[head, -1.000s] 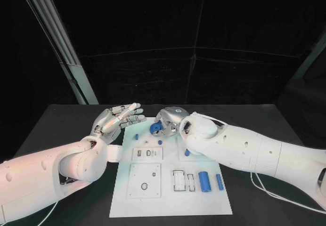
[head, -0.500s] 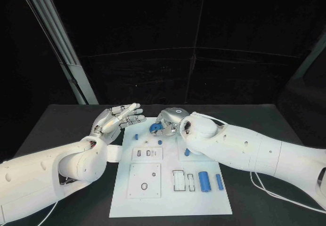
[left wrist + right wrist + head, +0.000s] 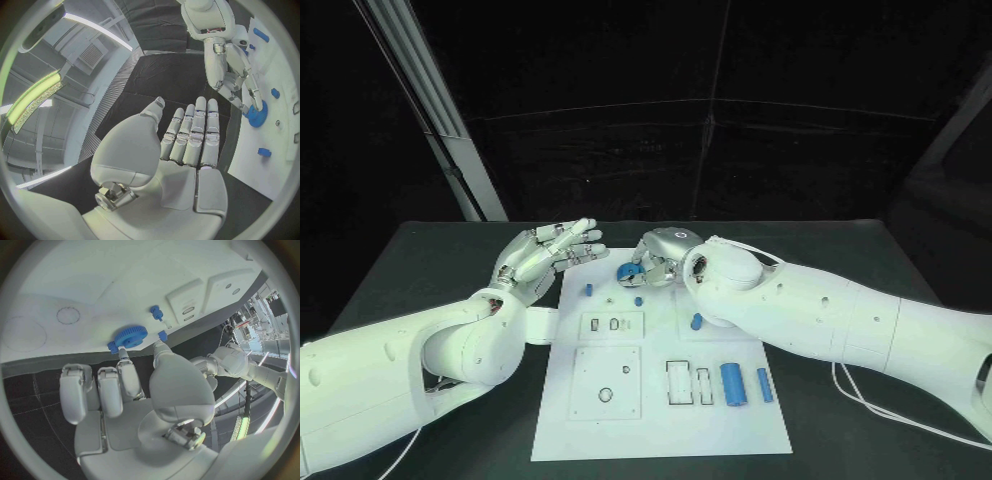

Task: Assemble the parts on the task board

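The white task board [image 3: 661,420] lies in the middle of the table. My right hand [image 3: 664,256] is at its far end and pinches a blue gear [image 3: 635,272] between thumb and a fingertip, low over the board. The right wrist view shows the gear [image 3: 128,336] against the board's surface [image 3: 125,285], with my right hand [image 3: 125,390] in front of it. My left hand [image 3: 548,255] hovers open left of the gear, fingers straight and apart, holding nothing. In the left wrist view the left hand [image 3: 181,145] faces the gear [image 3: 256,114].
Small blue pegs [image 3: 589,291] [image 3: 639,300] [image 3: 697,322] stand on the board's far half. Two blue cylinders [image 3: 733,385] [image 3: 766,385] lie near its right edge beside rectangular slots [image 3: 679,383]. A metal post [image 3: 437,120] rises at the table's back left.
My right arm has shifted very slightly while the gear stays at the board's far end. The left hand has not moved.
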`<move>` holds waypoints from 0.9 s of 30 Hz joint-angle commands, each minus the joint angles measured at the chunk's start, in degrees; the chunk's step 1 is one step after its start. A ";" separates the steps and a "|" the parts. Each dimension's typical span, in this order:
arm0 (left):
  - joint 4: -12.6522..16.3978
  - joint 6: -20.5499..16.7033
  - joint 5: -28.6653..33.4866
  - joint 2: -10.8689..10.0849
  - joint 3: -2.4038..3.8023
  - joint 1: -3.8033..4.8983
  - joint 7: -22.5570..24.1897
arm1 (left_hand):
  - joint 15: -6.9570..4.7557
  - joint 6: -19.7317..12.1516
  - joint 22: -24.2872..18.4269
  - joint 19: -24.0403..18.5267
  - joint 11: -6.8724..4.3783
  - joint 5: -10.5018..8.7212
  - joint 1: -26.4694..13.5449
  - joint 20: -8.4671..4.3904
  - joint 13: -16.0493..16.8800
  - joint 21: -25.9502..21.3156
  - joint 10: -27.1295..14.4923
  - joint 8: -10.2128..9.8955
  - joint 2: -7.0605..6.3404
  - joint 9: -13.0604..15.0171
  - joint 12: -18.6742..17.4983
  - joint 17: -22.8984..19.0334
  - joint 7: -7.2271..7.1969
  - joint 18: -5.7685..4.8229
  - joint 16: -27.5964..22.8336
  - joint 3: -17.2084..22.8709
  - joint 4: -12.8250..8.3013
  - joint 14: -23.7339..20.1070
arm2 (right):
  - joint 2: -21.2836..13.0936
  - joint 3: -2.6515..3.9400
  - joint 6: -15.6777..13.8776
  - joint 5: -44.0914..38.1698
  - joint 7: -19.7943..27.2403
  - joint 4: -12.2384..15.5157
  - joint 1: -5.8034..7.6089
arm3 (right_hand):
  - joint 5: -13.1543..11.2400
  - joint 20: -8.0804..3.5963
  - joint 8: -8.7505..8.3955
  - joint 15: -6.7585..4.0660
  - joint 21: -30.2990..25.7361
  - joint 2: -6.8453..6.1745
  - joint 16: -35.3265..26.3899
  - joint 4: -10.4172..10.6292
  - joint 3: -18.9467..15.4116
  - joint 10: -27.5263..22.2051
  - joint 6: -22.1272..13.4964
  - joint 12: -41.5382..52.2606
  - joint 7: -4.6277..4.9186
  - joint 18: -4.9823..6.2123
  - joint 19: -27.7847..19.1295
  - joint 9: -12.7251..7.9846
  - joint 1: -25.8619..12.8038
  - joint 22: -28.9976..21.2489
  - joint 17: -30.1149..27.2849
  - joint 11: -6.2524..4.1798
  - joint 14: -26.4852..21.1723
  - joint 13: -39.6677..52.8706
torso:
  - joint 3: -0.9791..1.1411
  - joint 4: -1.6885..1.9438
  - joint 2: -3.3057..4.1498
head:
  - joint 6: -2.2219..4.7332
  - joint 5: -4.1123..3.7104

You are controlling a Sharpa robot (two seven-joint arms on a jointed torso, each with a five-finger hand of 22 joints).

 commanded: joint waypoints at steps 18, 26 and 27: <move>-0.09 0.88 -0.14 -0.33 0.04 0.09 0.15 | 0.57 -0.36 -0.14 0.33 0.11 -0.11 0.09 0.16 -0.06 -0.41 -0.62 -0.29 0.73 -0.07 -0.45 0.09 1.10 0.38 -0.35 0.17 -0.50 0.07 | -10.12 -0.04 -11.51 10.43 11.46 6.49 -0.09 | 1.76 0.01 0.41 0.05 -0.72 0.84 -1.32 -2.11 -1.53 -0.67 1.06 -0.95 -0.46 0.16 0.07 0.01 8.93 7.06 7.37 -0.31 4.01 2.40 | 0.04 -0.22 -0.12 | 0.21 -0.20; -0.41 1.66 -1.27 -0.41 0.04 0.10 0.01 | 0.35 0.28 -0.19 0.75 -0.18 -0.14 0.20 0.05 0.07 -0.44 0.11 -0.01 0.89 0.04 -0.15 0.26 0.78 0.45 -0.37 0.67 -1.08 0.66 | -20.33 -0.11 -9.81 26.92 21.74 6.93 -0.14 | 2.54 -0.88 1.33 -0.92 -2.79 0.19 -3.79 -7.38 -1.73 -3.13 3.95 -5.12 -1.47 1.12 -3.02 0.20 18.03 2.81 3.64 -1.34 3.08 -1.06 | 0.35 -0.95 -0.21 | 0.79 -0.70; -0.48 1.80 -1.44 -0.38 0.04 0.10 -0.02 | 0.26 0.49 -0.18 0.93 -0.27 -0.13 0.17 -0.02 0.08 -0.40 0.38 0.06 0.93 0.05 -0.05 0.33 0.69 0.45 -0.34 0.80 -1.21 0.89 | -21.30 -0.12 -9.76 28.28 22.71 6.67 -0.17 | 2.57 -0.97 1.31 -1.01 -2.85 0.11 -3.85 -7.85 -1.78 -3.17 4.06 -5.26 -1.57 1.14 -3.05 0.17 18.76 2.74 3.60 -1.44 3.09 -1.17 | 0.43 -1.01 -0.22 | 0.84 -0.76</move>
